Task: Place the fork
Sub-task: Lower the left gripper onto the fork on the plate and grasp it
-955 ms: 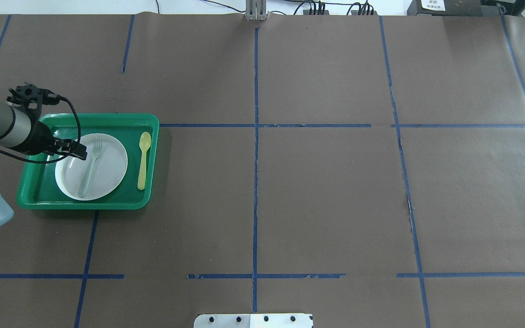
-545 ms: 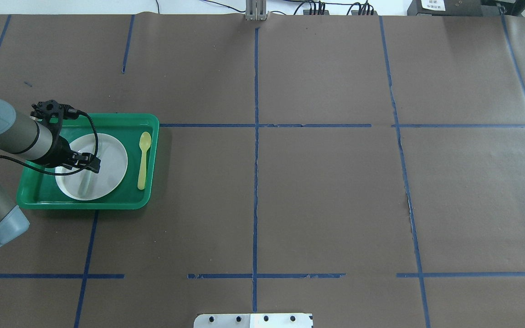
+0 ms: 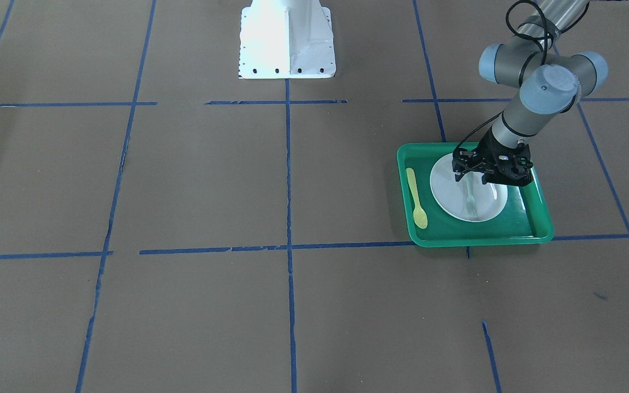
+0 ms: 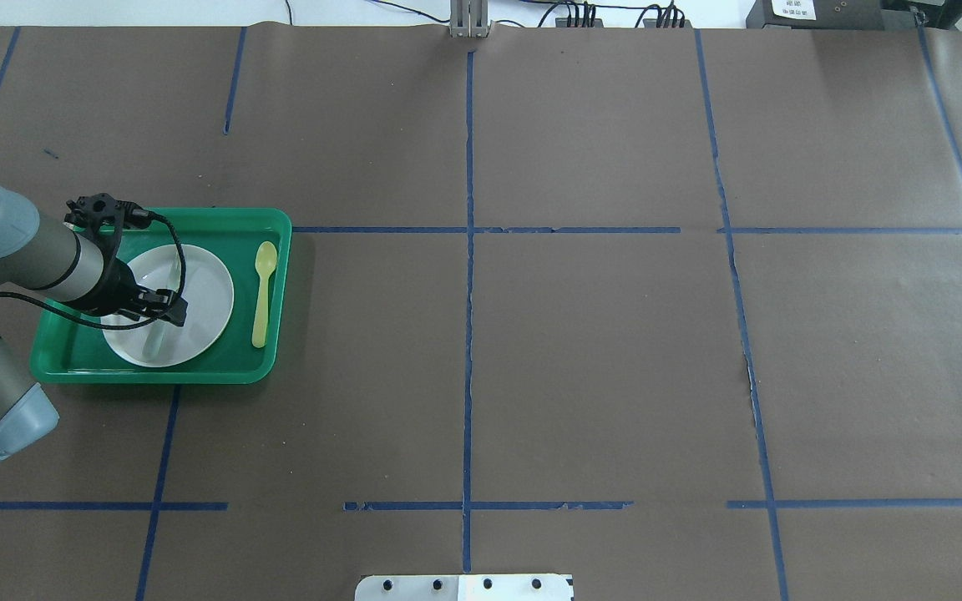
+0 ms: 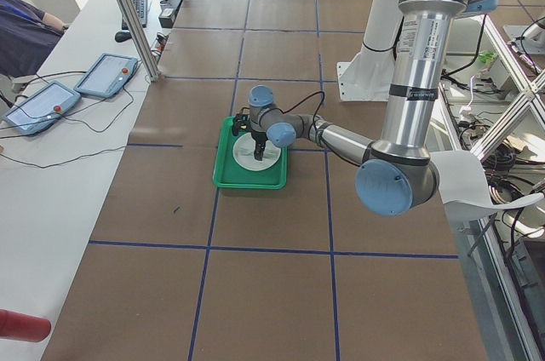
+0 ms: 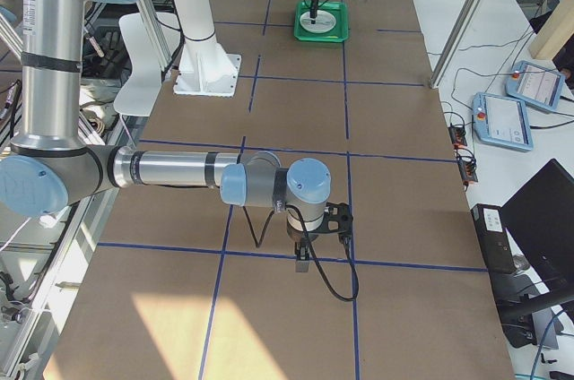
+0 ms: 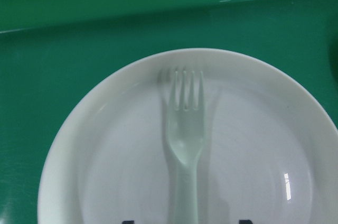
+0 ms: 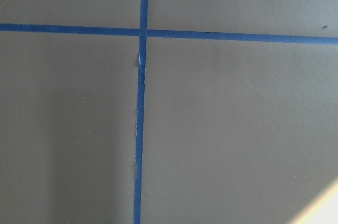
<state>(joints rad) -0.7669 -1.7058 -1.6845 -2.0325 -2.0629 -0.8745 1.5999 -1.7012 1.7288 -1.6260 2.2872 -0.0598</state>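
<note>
The pale translucent fork (image 4: 155, 338) lies lengthwise on the white plate (image 4: 210, 292) inside the green tray (image 4: 222, 219). My left gripper (image 4: 165, 307) is open and hangs low over the middle of the fork, pointing down. In the front-facing view the gripper (image 3: 475, 177) stands over the fork's handle, with the tines (image 3: 473, 210) showing beyond it. In the left wrist view the fork (image 7: 185, 145) runs up the plate (image 7: 105, 155), and two dark fingertips (image 7: 243, 221) sit on either side of the handle. My right gripper (image 6: 305, 259) shows only in the exterior right view; I cannot tell its state.
A yellow spoon (image 4: 262, 292) lies in the tray beside the plate, on the side toward the table's middle. Brown paper with blue tape lines covers the table (image 4: 598, 359). The robot's white base (image 3: 287, 38) stands at the table's near edge.
My left arm has swung in over the plate and come down. The gripper moved from beside the fork's tines to over the middle of the fork. The fork has not moved.
</note>
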